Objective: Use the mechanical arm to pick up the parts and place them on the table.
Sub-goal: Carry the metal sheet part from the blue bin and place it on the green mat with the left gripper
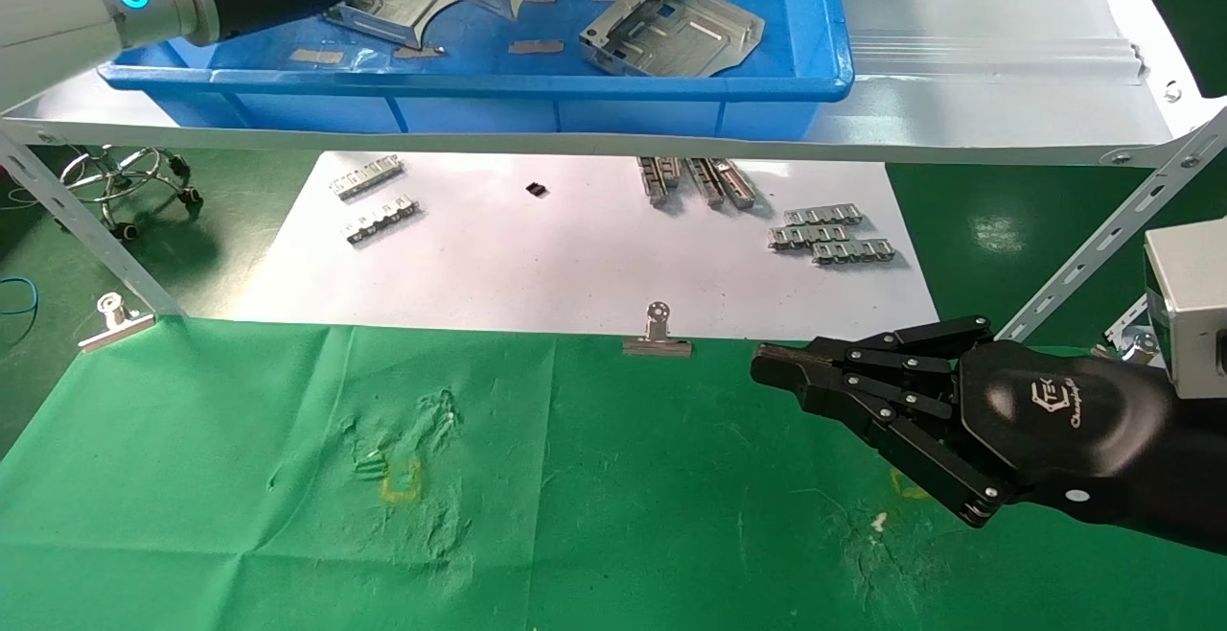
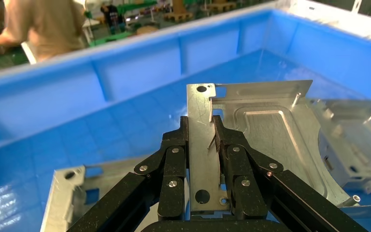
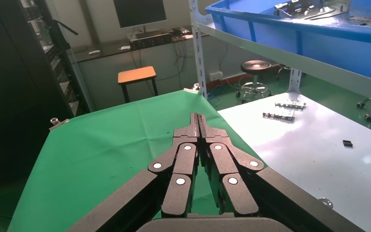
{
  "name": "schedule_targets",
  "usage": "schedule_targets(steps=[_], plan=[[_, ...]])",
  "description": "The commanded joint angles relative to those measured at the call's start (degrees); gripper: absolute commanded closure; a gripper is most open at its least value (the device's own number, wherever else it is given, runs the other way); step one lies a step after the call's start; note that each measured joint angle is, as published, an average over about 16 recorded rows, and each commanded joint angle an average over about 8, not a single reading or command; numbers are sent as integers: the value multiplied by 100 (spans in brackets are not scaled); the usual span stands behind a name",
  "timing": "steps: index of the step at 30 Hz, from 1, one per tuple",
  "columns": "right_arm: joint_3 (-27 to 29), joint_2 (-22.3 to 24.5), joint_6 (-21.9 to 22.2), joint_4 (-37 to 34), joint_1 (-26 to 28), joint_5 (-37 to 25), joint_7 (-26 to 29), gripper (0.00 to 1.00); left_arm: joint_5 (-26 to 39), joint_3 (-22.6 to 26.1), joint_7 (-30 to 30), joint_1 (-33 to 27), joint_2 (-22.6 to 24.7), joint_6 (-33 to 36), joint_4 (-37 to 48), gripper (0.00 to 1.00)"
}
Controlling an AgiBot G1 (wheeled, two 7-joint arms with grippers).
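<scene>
Left gripper (image 2: 202, 140) clamped one part (image 2: 251, 130) by its rim inside the blue bin (image 1: 479, 84).
Two more parts (image 1: 671, 32) lay there, toward 12 o'clock. Right gripper (image 1: 781, 367), fingers pressed together and empty, hovered over the green table (image 1: 575, 478) at 4 o'clock.

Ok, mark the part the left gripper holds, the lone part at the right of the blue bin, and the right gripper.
Held part (image 2: 204, 145), left wrist view, flat rim strip between the fingers.
Lone part (image 1: 671, 34), head view, embossed panel.
Right gripper (image 1: 767, 362), head view, closed fingertips.
</scene>
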Motion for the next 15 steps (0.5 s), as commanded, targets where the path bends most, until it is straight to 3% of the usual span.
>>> schedule_targets(steps=[1,15], plan=[[0,0,0,0,0,0,0,100,-46,-32,18,-16,-49,80,-19,100],[0,0,0,0,0,0,0,100,-218,-118,740,108,-908,2405,-413,100]])
